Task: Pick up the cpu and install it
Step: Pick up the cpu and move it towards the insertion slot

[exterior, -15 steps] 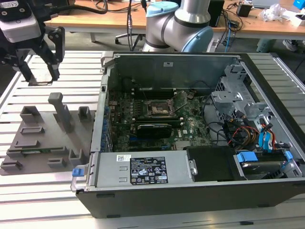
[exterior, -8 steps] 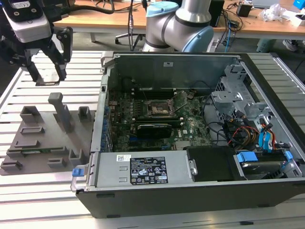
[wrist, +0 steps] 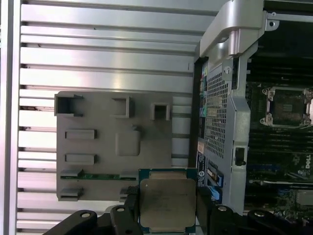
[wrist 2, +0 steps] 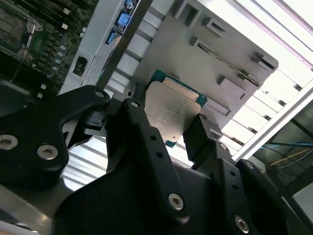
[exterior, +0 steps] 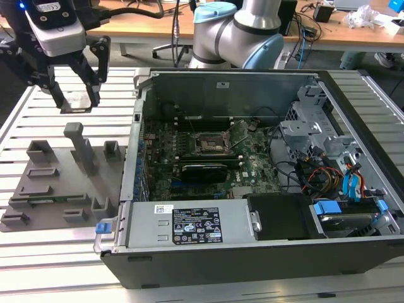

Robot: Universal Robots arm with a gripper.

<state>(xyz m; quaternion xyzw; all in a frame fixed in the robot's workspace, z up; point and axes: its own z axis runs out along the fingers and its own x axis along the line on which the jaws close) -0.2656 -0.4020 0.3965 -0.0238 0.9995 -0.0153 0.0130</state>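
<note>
Quick count: 2 robot arms, 1 gripper w/ 2 fingers. 1 cpu. 1 grey tray on the slatted table, by its edge at the exterior view's left: 3 upright blocks along one tray edge, 1 of them a tall post, plus 1 green strip. 1 open PC case w/ 1 mobo socket and 1 PSU box inside.

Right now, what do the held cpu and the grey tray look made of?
cpu: metal lid by its dull silver-grey sheen, sitting on a green rim that is likely circuit-board laminate. tray: matte, even grey with moulded-looking blocks and slots, so probably plastic; it could also be printed.
</note>
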